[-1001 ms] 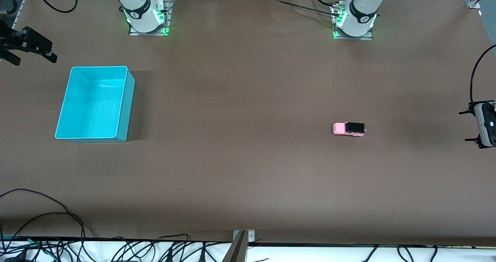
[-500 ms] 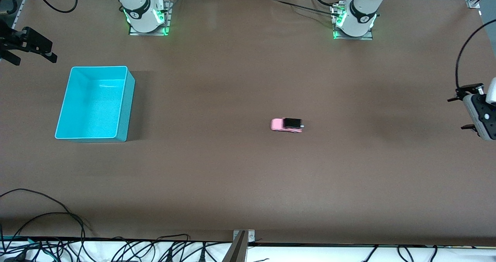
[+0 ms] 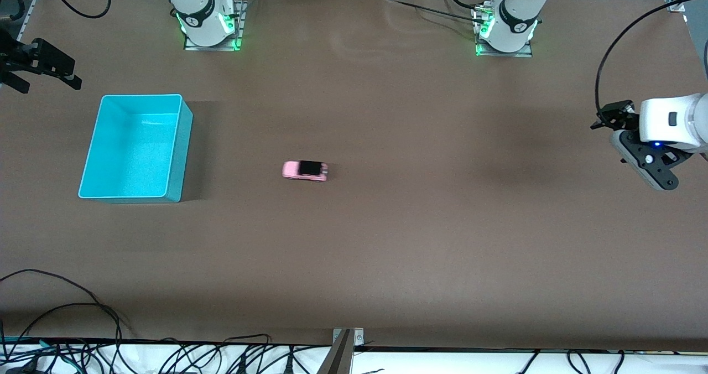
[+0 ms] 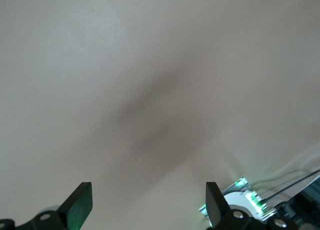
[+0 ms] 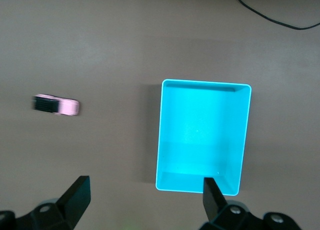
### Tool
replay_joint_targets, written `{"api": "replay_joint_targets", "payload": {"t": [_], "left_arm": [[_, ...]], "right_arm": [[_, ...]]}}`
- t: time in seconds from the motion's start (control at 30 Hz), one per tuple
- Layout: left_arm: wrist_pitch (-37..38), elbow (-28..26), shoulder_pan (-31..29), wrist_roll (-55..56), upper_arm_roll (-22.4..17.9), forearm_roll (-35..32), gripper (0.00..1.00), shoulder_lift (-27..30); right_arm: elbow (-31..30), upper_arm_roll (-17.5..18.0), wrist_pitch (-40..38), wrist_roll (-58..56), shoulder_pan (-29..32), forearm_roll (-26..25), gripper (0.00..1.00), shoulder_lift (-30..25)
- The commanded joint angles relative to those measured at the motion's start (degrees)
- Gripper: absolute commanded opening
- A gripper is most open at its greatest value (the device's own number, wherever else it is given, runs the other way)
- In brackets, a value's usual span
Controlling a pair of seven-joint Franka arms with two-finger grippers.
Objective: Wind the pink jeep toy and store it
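Sitting upright on brown matte table [image 3: 387,241]: boxy pink jeep toy [image 3: 305,170], long axis across table, pink nose toward rectangular turquoise bin [image 3: 185,158]. Left gripper [image 4: 149,205] and right gripper [image 5: 145,202] spread wide, empty.

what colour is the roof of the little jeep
Black, on the pink jeep toy; the front view shows it best.

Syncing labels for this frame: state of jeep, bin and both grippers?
jeep: upright on its wheels on the table, beside the bin, held by nothing.
bin: upright, empty.
left gripper: open, empty, over the table's left-arm end.
right gripper: open, empty, above the bin.
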State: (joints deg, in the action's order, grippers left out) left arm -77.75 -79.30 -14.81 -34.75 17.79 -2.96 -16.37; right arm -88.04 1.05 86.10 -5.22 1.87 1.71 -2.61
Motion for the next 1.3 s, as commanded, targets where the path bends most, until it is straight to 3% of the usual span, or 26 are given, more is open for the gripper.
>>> {"api": "replay_joint_targets", "payload": {"t": [0.0, 0.1, 0.3, 0.47, 0.63, 1.27], "left_arm": [[1.55, -0.24, 1.8, 8.9, -0.39, 1.47, 1.0, 3.01], [1.46, -1.38, 3.29, 13.73, -2.05, 1.82, 1.0, 4.15], [0.67, -3.66, 12.34, 18.93, -13.12, 3.05, 1.0, 6.43], [-6.7, -9.36, 13.76, 19.46, -16.38, 6.21, 1.0, 10.12], [-11.28, -14.82, 13.67, 19.46, -16.47, 6.57, 1.0, 15.83], [-11.29, -13.95, 13.14, 23.06, -16.38, 5.69, 1.0, 17.42]], "right_arm": [[0.77, 0.01, -0.94, -0.5, -0.02, -0.4, 1.0, 0.06], [0.77, 0.01, -0.94, -0.5, -0.02, -0.4, 1.0, -0.03], [0.77, 0.01, -0.94, -0.5, -0.02, -0.4, 1.0, -0.03], [0.77, -0.34, -0.94, -0.58, 0.07, -0.4, 1.0, -0.03], [0.77, -0.17, -0.94, -0.5, 0.07, -0.4, 1.0, -0.03], [0.77, -0.08, -0.94, -0.5, 0.07, -0.4, 1.0, -0.03]]}}
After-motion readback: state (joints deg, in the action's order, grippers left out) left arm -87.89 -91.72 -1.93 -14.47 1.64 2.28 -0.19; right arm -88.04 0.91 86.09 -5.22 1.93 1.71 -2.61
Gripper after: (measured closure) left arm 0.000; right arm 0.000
